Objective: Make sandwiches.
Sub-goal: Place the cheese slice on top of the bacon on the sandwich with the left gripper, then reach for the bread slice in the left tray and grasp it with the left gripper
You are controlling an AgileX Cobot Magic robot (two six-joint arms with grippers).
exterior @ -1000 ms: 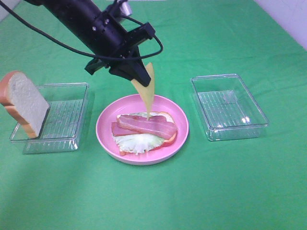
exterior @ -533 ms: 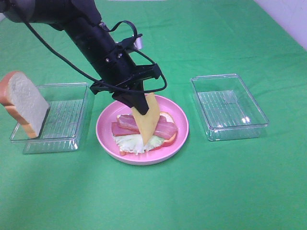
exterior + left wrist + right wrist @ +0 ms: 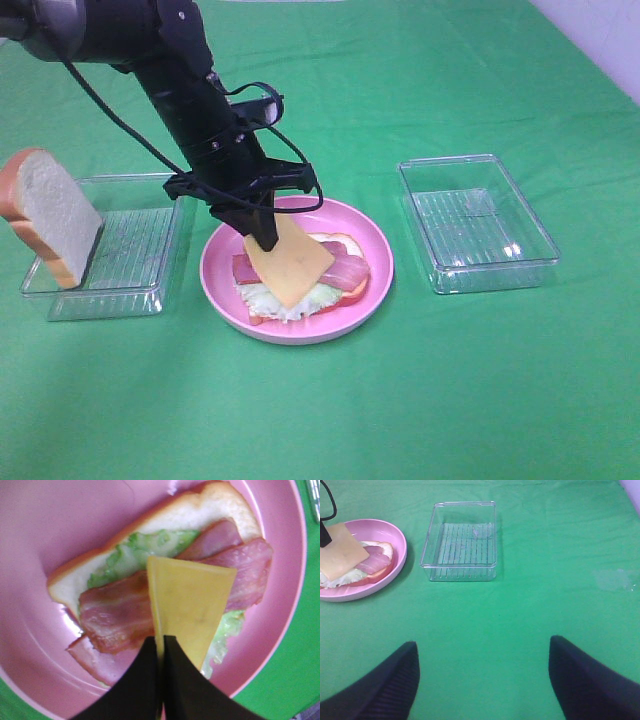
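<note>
Sandwich stack [image 3: 300,290] mid-frame, built up to pink-red ham strip [image 3: 350,270] | yellow cheese square [image 3: 290,265] on ham, left gripper [image 3: 262,238] pinching it | right gripper [image 3: 482,655] spread, empty | remaining: white crusted bread slice [image 3: 50,212], frame left

left arm [image 3: 165,55]: glossy black | cables [image 3: 331,497]: black, looped | right hand [image 3: 482,642]: dark ribbed fingers [image 3: 385,685]

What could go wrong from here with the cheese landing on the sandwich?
The left fingers pinch the cheese by one edge; lifting away before opening could drag it off the ham. The cheese also lies skewed across the ham, so once released it might slide toward the pink plate.
</note>
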